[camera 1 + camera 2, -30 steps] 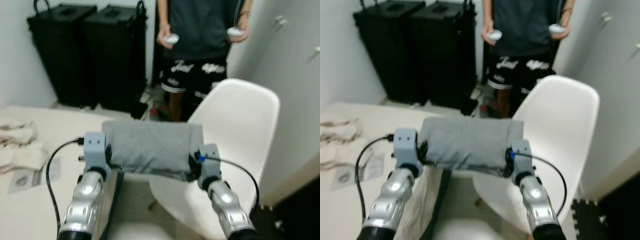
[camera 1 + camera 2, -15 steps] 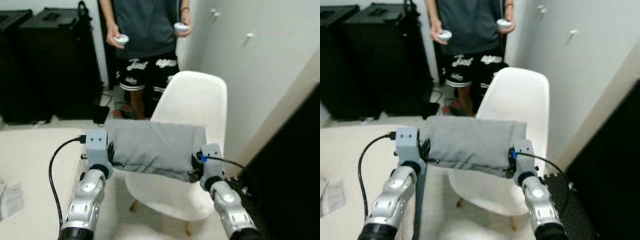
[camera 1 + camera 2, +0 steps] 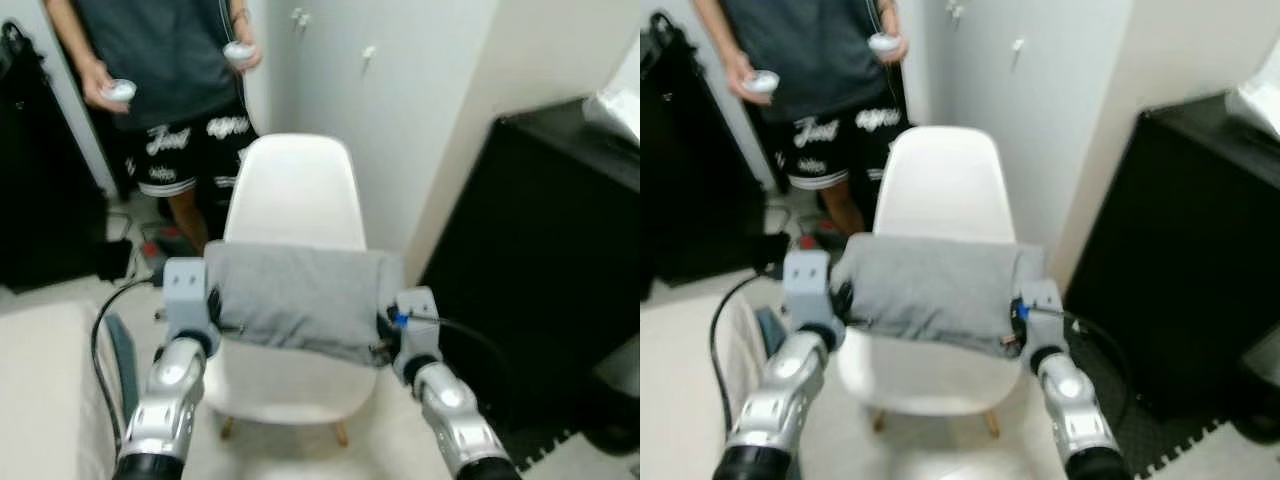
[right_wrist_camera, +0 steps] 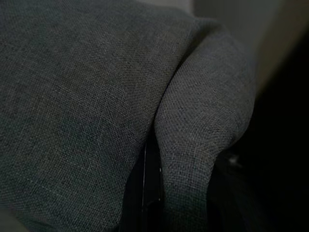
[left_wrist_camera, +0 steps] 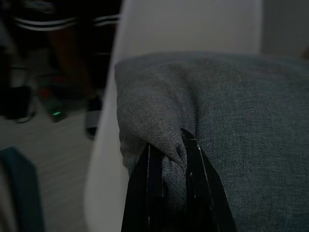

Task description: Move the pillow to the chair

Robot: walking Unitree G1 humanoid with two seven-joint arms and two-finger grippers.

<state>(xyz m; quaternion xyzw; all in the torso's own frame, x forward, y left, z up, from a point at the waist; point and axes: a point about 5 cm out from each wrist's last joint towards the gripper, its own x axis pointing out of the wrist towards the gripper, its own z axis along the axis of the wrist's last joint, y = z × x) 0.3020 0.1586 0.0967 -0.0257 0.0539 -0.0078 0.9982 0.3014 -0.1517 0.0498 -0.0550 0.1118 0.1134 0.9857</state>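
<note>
A grey pillow [image 3: 295, 295] hangs level between my two arms, in front of the white shell chair [image 3: 290, 190] and above its seat [image 3: 285, 385]. My left gripper [image 3: 215, 310] is shut on the pillow's left end, and my right gripper [image 3: 385, 328] is shut on its right end. In the left wrist view the black fingers [image 5: 149, 193] pinch a fold of the grey cloth [image 5: 231, 121], with the chair's back [image 5: 193, 29] behind. In the right wrist view the cloth [image 4: 72, 96] bunches around the finger [image 4: 149, 193].
A person [image 3: 170, 60] stands behind the chair holding two white controllers. A black cabinet [image 3: 530, 250] stands at the right, with a white wall [image 3: 390, 100] behind the chair. A cream bed edge [image 3: 40, 390] lies at the lower left, and a black floor mat [image 3: 1140, 430] at the lower right.
The whole view has swung to the right: the chair went from right of centre to straight ahead, and the bed slid off to the left. Both grippers keep hold of the pillow.
</note>
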